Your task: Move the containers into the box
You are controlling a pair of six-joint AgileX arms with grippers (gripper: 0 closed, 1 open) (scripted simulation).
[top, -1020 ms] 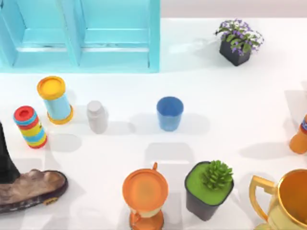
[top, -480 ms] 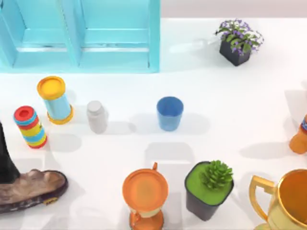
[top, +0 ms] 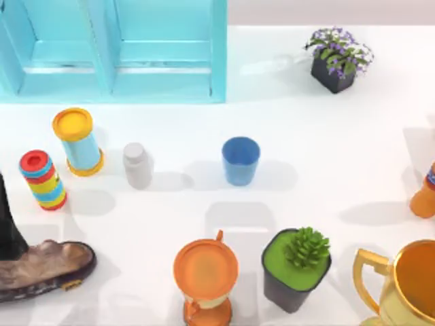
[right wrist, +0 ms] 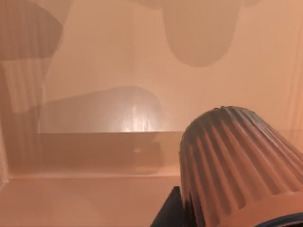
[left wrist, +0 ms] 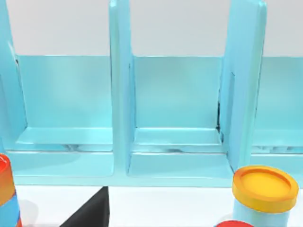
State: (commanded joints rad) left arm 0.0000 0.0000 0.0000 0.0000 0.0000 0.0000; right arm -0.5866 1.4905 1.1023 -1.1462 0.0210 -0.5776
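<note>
The plain blue cup (top: 240, 160) stands upright near the middle of the table, with no gripper at it. The dark reddish-brown cup (right wrist: 236, 161), ribbed and tapered, hangs close to the right wrist camera inside the tan-walled box (right wrist: 94, 71). My right gripper (right wrist: 180, 213) is shut on its rim, a dark finger (right wrist: 165, 213) pressed against the cup's side. My left arm (top: 7, 224) stays parked at the table's left edge. Its wrist camera faces a light blue shelf unit (left wrist: 175, 109).
The shelf unit (top: 112, 51) fills the back left. Around the blue cup stand a yellow-lidded can (top: 78, 141), a striped toy (top: 43, 180), a white bottle (top: 137, 165), an orange hourglass (top: 205, 278), a succulent pot (top: 296, 268), a shoe (top: 44, 268) and a gold trophy (top: 408, 285).
</note>
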